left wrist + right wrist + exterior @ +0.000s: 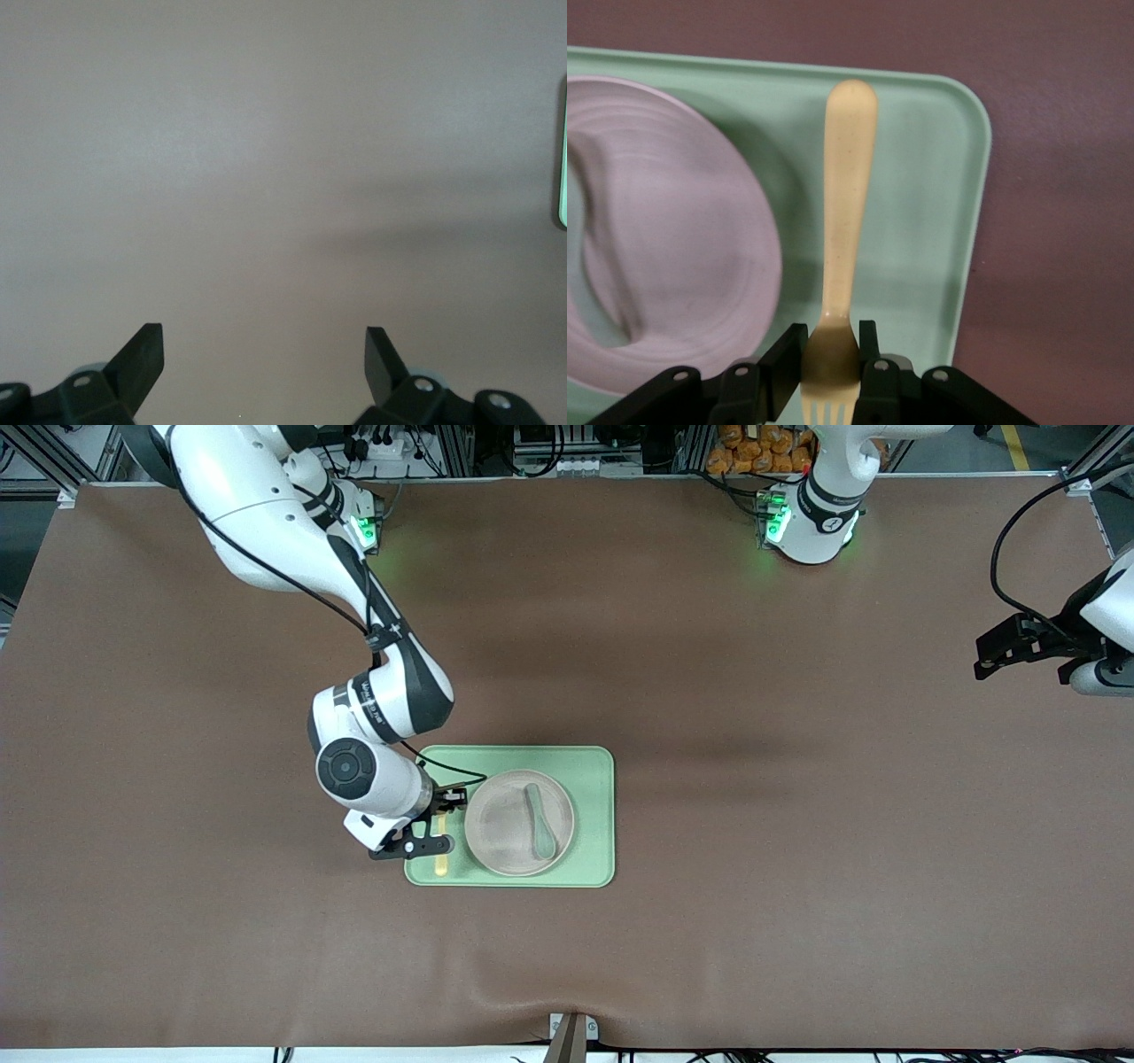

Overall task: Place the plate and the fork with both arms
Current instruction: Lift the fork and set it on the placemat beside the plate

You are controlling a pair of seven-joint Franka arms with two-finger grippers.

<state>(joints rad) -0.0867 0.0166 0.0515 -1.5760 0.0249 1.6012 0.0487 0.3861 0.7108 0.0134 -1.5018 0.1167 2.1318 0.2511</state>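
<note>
The pale-yellow fork (849, 221) is pinched at its neck, just above the tines, by my right gripper (831, 341), which is shut on it. Its handle stretches over the strip of green tray (921, 221) beside the plate (682, 248). From the front, the right gripper (440, 824) and fork (441, 850) are over the tray's end toward the right arm. The beige-pink plate (496, 824) rests on the tray. I cannot tell whether the fork touches the tray. My left gripper (992, 651) waits open over bare table at the left arm's end; the left gripper (264, 341) holds nothing.
A grey-green spoon (540, 828) lies in the plate. The light-green tray (594, 815) sits mid-table, and its edge (563, 159) just shows in the left wrist view. Brown table mat surrounds it. A cable runs along the right arm to its wrist.
</note>
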